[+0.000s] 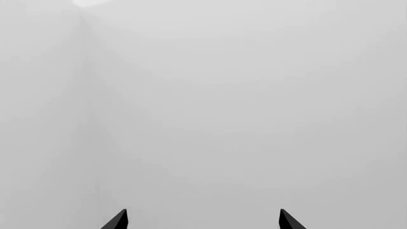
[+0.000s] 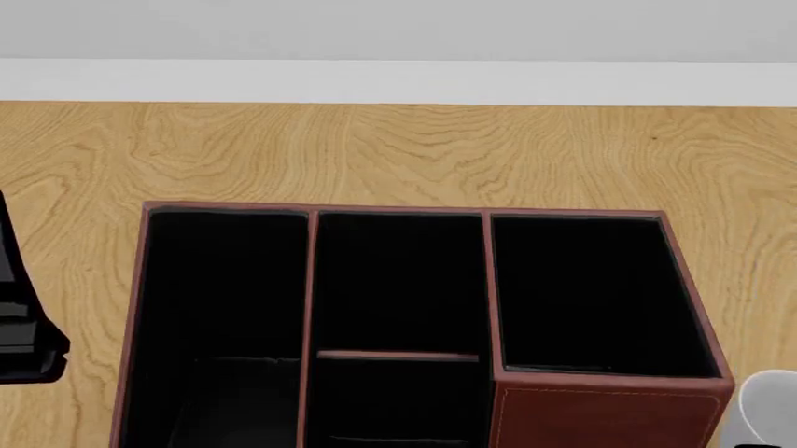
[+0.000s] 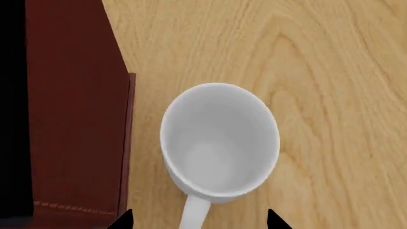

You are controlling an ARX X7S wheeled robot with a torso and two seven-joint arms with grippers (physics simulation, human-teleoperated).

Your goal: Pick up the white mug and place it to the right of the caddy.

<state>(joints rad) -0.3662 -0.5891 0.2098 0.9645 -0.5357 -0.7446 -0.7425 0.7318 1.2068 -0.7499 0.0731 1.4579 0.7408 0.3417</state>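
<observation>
The white mug [image 3: 219,140] stands upright on the wooden table, right beside the dark red-brown caddy [image 3: 76,119], with its handle [image 3: 194,214] pointing toward my right gripper [image 3: 199,220]. That gripper is open, its two black fingertips apart on either side of the handle, not touching it. In the head view the caddy [image 2: 398,217] fills the middle, and a sliver of the mug [image 2: 772,406] shows at its right. My left gripper [image 1: 203,220] is open and empty, facing a plain grey wall.
The wooden table [image 2: 373,149] runs back to a white wall. A black part of my left arm [image 2: 22,327] shows at the left edge of the head view.
</observation>
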